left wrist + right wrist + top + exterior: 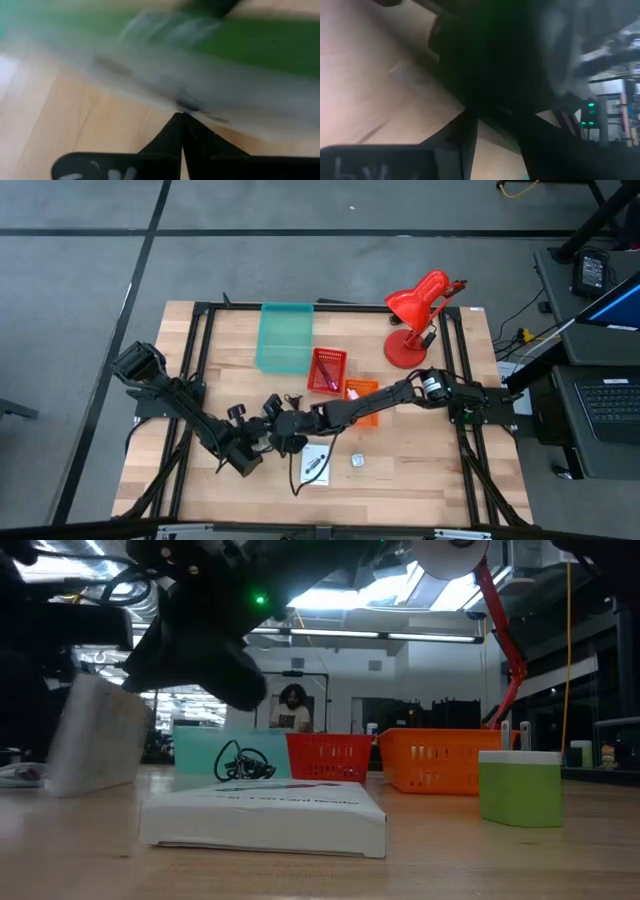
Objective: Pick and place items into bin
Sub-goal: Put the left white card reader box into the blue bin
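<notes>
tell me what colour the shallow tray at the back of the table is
Teal green; the tray shows best in the high view.

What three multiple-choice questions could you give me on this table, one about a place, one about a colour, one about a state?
1. The red desk lamp stands:
A on the floor
B on the right half of the table
C on its left half

2. The bin beside the red basket is:
A teal
B yellow
C black

3. The left hand is:
A wide open
B shut
C gripping the lamp

Answers:
1 B, as the high view shows the lamp's base on the wood right of the middle.
2 A, as the high view shows a teal bin next to the basket.
3 B, as the left wrist view shows its two fingers meeting with no gap.
</notes>
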Controlling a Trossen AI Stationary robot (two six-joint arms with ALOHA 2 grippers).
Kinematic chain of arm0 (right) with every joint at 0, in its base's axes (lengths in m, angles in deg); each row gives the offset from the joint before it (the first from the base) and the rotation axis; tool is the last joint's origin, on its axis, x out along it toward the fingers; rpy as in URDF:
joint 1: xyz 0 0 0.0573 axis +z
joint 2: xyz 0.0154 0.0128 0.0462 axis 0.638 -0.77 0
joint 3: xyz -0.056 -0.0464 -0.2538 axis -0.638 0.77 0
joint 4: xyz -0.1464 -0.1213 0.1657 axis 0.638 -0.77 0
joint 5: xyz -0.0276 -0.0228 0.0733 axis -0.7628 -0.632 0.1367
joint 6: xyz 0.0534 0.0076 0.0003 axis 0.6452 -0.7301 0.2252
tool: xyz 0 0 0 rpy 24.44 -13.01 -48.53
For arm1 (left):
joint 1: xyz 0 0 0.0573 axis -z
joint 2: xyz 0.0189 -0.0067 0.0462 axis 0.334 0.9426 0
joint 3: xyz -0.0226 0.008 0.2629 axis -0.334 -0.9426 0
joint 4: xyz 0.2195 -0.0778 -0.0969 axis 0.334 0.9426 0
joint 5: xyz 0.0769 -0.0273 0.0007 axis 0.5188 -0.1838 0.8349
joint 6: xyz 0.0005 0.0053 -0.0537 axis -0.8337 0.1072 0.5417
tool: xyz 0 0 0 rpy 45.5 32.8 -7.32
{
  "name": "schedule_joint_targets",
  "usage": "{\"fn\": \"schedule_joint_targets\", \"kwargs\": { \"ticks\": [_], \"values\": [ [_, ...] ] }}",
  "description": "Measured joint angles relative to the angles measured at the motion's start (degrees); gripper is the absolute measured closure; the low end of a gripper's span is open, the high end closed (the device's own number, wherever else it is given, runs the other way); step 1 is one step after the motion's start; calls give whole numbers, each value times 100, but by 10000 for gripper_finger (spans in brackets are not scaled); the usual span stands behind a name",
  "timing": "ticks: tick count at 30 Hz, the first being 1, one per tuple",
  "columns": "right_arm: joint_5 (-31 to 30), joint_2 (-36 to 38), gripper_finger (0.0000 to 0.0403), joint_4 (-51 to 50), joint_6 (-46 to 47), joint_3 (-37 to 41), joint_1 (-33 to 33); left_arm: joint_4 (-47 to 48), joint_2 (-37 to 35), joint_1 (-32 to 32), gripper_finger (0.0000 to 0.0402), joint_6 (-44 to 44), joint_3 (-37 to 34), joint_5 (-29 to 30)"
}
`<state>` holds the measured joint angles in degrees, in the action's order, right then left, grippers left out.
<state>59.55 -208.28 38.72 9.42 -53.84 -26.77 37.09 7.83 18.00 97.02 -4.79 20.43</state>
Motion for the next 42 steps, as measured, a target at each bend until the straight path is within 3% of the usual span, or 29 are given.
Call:
{"fn": "schedule_joint_targets", "kwargs": {
  "ticks": [5, 18, 21, 25, 33, 42],
  "values": [
    [141, -13, 271, 152, 165, -13, -50, -402, -2, -11, 400, -386, 22, 347],
    [40, -13, 271, -121, 263, -11, -22, -426, -4, -4, 400, -418, 22, -69],
    [-292, 1, 271, -313, 253, -11, -20, -410, -4, -7, 400, -400, 18, -89],
    [-277, 289, 271, -1056, 616, -7, -22, -412, -4, 1, 400, -396, 16, -100],
    [740, 1129, 271, -2348, 2201, 160, -160, -429, -4, 144, 400, -443, 11, 381],
    [2045, 2158, 271, -1974, 3583, 1618, -563, -464, -4, 219, 400, -492, 11, 699]
  ]
}}
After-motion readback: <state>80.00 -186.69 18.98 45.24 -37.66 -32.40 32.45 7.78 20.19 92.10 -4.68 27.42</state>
